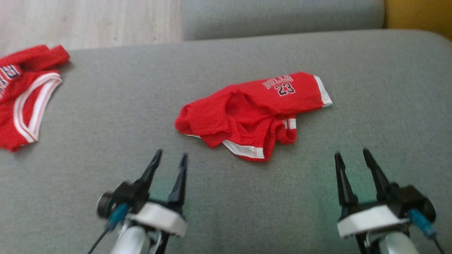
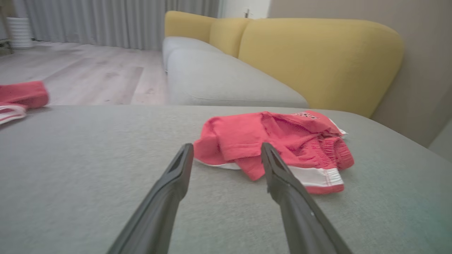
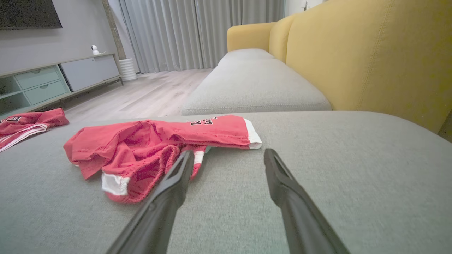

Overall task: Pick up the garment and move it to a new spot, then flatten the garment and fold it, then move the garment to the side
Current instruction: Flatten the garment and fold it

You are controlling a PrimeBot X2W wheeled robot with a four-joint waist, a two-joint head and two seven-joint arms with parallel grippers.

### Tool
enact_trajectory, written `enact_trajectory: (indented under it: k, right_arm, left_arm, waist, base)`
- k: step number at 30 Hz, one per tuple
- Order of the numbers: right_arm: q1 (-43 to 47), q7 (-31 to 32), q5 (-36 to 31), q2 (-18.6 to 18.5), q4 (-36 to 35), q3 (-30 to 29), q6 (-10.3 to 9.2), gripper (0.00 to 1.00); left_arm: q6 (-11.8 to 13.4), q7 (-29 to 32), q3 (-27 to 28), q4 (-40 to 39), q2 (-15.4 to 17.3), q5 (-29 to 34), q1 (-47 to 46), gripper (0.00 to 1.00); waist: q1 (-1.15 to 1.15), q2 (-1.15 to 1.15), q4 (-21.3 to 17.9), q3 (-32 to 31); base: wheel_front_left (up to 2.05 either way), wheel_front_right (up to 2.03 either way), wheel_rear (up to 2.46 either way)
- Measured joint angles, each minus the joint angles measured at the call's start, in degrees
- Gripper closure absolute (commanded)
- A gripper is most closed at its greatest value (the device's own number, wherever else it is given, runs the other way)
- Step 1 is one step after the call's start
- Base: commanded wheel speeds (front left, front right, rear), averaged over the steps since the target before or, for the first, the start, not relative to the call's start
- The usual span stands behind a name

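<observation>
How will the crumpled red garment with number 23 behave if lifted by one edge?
Probably floppy: the red garment lies in soft folds, so it should hang and unfold. Likely light, since the thin cloth lies low on the grey cushion. Pushed on that fabric, it may bunch rather than slide.

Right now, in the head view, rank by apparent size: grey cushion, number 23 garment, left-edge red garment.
1. grey cushion
2. number 23 garment
3. left-edge red garment, though the frame crops it, so its full size is unsure.

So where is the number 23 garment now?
Head view: the garment lies mid-cushion on the grey sofa, ahead of the left gripper and right gripper, between them.
</observation>
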Motion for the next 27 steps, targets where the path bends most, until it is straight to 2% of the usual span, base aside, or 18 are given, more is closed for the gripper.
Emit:
enact_trajectory:
  k: [6, 12, 19, 26, 27]
  right_arm:
    - [-5.2, 0.0, -0.2, 0.0, -1.5, 0.8, 0.01, 0.00]
    - [-6.4, 0.0, -0.2, 0.0, -2.4, 1.1, 0.00, 0.00]
    - [-7.1, 0.0, 0.0, 0.0, -2.7, 0.7, 0.01, 0.00]
    - [-8.0, 0.0, 0.1, 0.0, -3.0, 0.7, 0.01, 0.00]
    - [-8.0, 0.0, 0.1, 0.0, -3.0, 0.7, 0.00, 0.00]
  left_arm:
    - [-0.5, 1.0, -5.0, 6.9, -1.0, -2.2, -6.5, 0.00]
    - [-0.6, 1.2, -8.2, 14.2, -1.1, -5.8, -11.8, 0.00]
    - [-1.0, 0.3, -10.1, 18.1, -1.2, -11.1, -18.7, 0.00]
    - [-0.6, -1.0, -10.0, 19.7, -1.4, -14.2, -22.5, 0.00]
    - [-0.1, -1.2, -10.0, 20.1, -1.4, -14.1, -22.8, 0.04]
  waist:
    - [0.00, 0.00, -2.6, 4.2]
    - [0.00, 0.00, -6.2, 7.9]
    - [0.00, 0.00, -9.7, 11.1]
    - [-0.01, 0.00, -11.0, 12.3]
    - [-0.01, 0.00, -11.1, 12.3]
  base:
    - [0.00, 0.00, 0.00]
    - [0.00, 0.00, 0.00]
    - [0.00, 0.00, 0.00]
    - [0.00, 0.00, 0.00]
    - [0.00, 0.00, 0.00]
